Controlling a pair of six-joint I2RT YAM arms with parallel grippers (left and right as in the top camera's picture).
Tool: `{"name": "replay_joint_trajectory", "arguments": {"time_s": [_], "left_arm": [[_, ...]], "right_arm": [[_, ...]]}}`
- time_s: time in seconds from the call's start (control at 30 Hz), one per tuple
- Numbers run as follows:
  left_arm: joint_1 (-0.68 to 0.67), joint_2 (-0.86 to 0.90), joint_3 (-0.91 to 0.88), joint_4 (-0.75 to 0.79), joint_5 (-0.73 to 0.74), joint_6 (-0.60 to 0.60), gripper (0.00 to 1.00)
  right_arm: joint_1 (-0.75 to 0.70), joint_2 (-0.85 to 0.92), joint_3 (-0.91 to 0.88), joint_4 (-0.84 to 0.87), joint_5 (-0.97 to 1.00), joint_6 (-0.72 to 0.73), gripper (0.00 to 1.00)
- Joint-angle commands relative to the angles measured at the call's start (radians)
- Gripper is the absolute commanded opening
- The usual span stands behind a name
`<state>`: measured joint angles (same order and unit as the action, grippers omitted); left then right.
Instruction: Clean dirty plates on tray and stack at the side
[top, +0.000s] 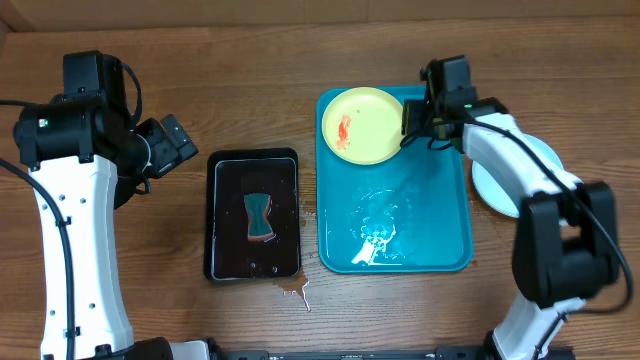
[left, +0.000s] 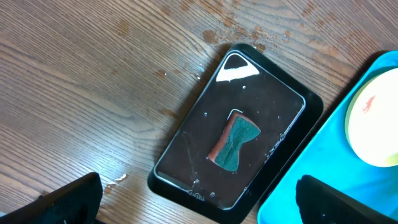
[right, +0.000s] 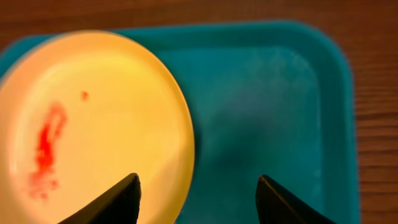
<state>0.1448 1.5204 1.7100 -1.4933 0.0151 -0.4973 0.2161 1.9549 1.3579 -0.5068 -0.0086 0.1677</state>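
Note:
A yellow plate (top: 362, 125) with a red smear lies face up in the far left corner of the turquoise tray (top: 440, 230). My right gripper (top: 415, 125) hovers at the plate's right edge. In the right wrist view its fingers stand apart around the rim of the plate (right: 93, 124), one over the plate and one over the tray (right: 267, 93), gripping nothing. A pale plate (top: 492, 188) lies on the table right of the tray, partly hidden by the right arm. My left gripper (top: 175, 140) hangs wide open left of the black tray (top: 215, 240).
The black tray (left: 186, 180) holds dark water and a teal sponge (left: 235, 144). Water pools on the turquoise tray's near half (top: 375, 230). A small spill (top: 297, 290) marks the wood in front of the black tray.

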Motion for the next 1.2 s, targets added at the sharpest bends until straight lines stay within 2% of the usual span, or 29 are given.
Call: {"name": "replay_joint_trajectory", "arguments": {"time_s": [0.0,0.07,0.1,0.13,0.17,0.37,0.5,0.73,0.9,1.0,1.17], "left_arm": [[0.003,-0.004,0.013,0.002,0.004,0.015,1.0],[0.003,-0.004,0.013,0.002,0.003,0.015,1.0],[0.003,-0.004,0.013,0.002,0.003,0.015,1.0],[0.003,-0.004,0.013,0.002,0.004,0.015,1.0],[0.003,-0.004,0.013,0.002,0.004,0.015,1.0],[0.003,-0.004,0.013,0.002,0.003,0.015,1.0],[0.003,-0.004,0.013,0.002,0.004,0.015,1.0],[0.003,-0.004,0.013,0.002,0.004,0.015,1.0],[0.003,-0.004,0.013,0.002,0.003,0.015,1.0],[0.003,-0.004,0.013,0.002,0.004,0.015,1.0],[0.003,-0.004,0.013,0.002,0.004,0.015,1.0]], "right_arm": [[-0.001,0.047,-0.01,0.013,-0.024,-0.008,0.57],[-0.001,0.073,-0.01,0.011,-0.055,-0.009,0.43],[-0.001,0.082,-0.01,0.008,-0.06,-0.009,0.24],[-0.001,0.085,-0.01,0.004,-0.057,-0.009,0.1],[-0.001,0.085,-0.01,-0.004,-0.045,-0.008,0.04],[-0.012,0.011,-0.005,-0.081,-0.037,-0.006,0.04],[-0.023,-0.123,-0.003,-0.16,-0.004,0.074,0.04],[-0.027,-0.374,-0.003,-0.417,0.008,0.155,0.04],[-0.013,-0.408,-0.032,-0.586,0.007,0.226,0.04],[0.003,-0.407,-0.137,-0.543,0.002,0.292,0.04],[0.019,-0.407,-0.389,-0.25,-0.104,0.302,0.04]]}}
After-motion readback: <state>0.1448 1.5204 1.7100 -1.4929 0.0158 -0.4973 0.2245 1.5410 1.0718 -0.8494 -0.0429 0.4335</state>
